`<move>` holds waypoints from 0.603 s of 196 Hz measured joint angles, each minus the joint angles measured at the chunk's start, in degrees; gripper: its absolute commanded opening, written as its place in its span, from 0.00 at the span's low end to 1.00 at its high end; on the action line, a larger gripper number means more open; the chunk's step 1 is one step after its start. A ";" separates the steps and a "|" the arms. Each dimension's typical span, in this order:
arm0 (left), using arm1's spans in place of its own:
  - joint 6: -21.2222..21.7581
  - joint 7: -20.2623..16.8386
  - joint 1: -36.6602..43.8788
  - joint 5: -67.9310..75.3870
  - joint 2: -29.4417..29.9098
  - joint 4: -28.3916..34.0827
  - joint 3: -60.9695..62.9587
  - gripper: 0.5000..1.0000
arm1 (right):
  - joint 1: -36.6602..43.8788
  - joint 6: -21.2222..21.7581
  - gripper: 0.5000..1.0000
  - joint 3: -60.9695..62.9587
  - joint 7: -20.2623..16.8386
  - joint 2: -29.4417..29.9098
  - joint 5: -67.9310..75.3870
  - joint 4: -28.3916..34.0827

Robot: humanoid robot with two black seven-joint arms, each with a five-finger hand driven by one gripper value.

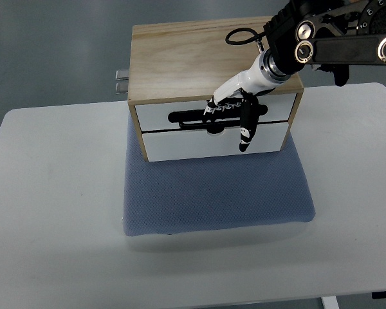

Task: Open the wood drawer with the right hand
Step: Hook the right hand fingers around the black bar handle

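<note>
A small wooden cabinet with two white drawer fronts stands at the back of a blue mat. The upper drawer has a dark slot handle; the lower drawer sits below it. Both drawers look closed or nearly so. My right hand, white with black fingers, reaches down from the upper right over the cabinet's front edge. One finger is at the upper drawer's slot handle, and one finger hangs down over the lower drawer front. The left arm is out of view.
The cabinet and mat rest on a white table. A metal bracket sticks out from the cabinet's left side. The right arm's black links cross above the cabinet's back right corner. Grey floor lies beyond the table.
</note>
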 measured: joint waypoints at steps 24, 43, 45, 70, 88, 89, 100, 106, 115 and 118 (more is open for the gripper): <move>0.00 0.00 0.00 0.00 0.00 0.00 0.00 1.00 | -0.15 -0.01 0.88 0.00 0.01 0.26 0.00 0.00; 0.00 -0.02 0.00 0.00 0.00 0.00 0.00 1.00 | -0.36 -0.02 0.88 0.00 0.04 0.30 0.01 0.01; 0.00 -0.02 0.00 0.00 0.00 0.00 0.00 1.00 | -0.38 -0.02 0.88 0.01 0.04 0.30 0.01 0.01; 0.00 -0.02 0.00 0.00 0.00 0.00 0.00 1.00 | -0.63 -0.15 0.88 0.14 0.04 0.31 0.24 0.01; 0.00 -0.02 0.00 0.00 0.00 0.00 0.00 1.00 | -0.77 -0.38 0.88 0.23 0.04 0.31 0.33 -0.05; 0.00 -0.02 0.00 0.00 0.00 0.00 0.00 1.00 | -0.78 -0.42 0.88 0.23 0.04 0.31 0.33 -0.06; 0.00 -0.02 0.00 0.00 0.00 0.00 0.00 1.00 | -0.90 -0.97 0.88 0.24 0.04 0.31 0.35 -0.12; 0.00 -0.02 0.00 0.00 0.00 0.00 0.01 1.00 | -1.02 -1.28 0.88 0.25 0.04 0.32 0.35 -0.15; 0.00 -0.02 0.00 0.00 0.00 0.00 0.02 1.00 | -1.23 -1.62 0.88 0.27 0.04 0.32 0.36 -0.17; 0.00 -0.02 0.00 0.00 0.00 0.00 0.02 1.00 | -1.33 -1.72 0.88 0.27 0.04 0.32 0.36 -0.18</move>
